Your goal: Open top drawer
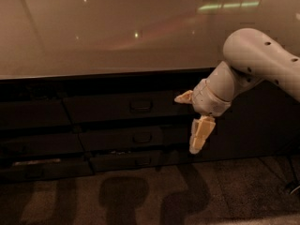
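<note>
The top drawer (108,108) is a dark grey flat front just under the countertop, shut flush, with a small metal loop handle (140,106) at its centre. My gripper (186,124) hangs in front of the drawer stack, to the right of that handle and a little lower. It is open and holds nothing. One pale finger (183,97) points left at the height of the top drawer; the other finger (200,135) points down. The white arm (255,60) comes in from the upper right.
A pale glossy countertop (117,36) spans the view above the drawers. Two lower drawers (136,138) (131,161) with the same handle sit beneath the top one. A dark cabinet front (262,121) stands at the right. The speckled floor (140,196) carries arm shadows.
</note>
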`<state>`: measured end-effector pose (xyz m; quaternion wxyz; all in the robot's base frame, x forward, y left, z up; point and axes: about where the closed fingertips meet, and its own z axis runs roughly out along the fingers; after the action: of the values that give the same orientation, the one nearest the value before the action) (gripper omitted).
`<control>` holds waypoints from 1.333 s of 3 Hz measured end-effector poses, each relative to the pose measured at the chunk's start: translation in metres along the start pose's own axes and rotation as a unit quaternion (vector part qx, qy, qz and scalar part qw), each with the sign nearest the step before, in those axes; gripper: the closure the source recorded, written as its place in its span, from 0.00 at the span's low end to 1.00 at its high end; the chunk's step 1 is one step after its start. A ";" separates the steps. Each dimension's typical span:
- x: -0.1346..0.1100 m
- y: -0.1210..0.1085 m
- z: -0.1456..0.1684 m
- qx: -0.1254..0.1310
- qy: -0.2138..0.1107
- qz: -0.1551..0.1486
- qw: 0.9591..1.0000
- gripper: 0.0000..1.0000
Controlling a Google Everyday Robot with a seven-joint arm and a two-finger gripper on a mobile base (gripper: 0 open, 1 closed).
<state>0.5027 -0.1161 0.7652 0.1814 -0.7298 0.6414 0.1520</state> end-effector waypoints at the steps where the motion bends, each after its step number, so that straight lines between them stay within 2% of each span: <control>1: -0.005 -0.006 0.015 -0.005 0.051 0.006 0.999 0.00; 2: 0.000 -0.010 0.022 -0.006 0.076 0.020 0.997 0.00; 4: 0.003 -0.018 0.021 0.004 0.086 0.011 0.996 0.00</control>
<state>0.5214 -0.1071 0.7463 0.1267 -0.7323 0.6632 0.0881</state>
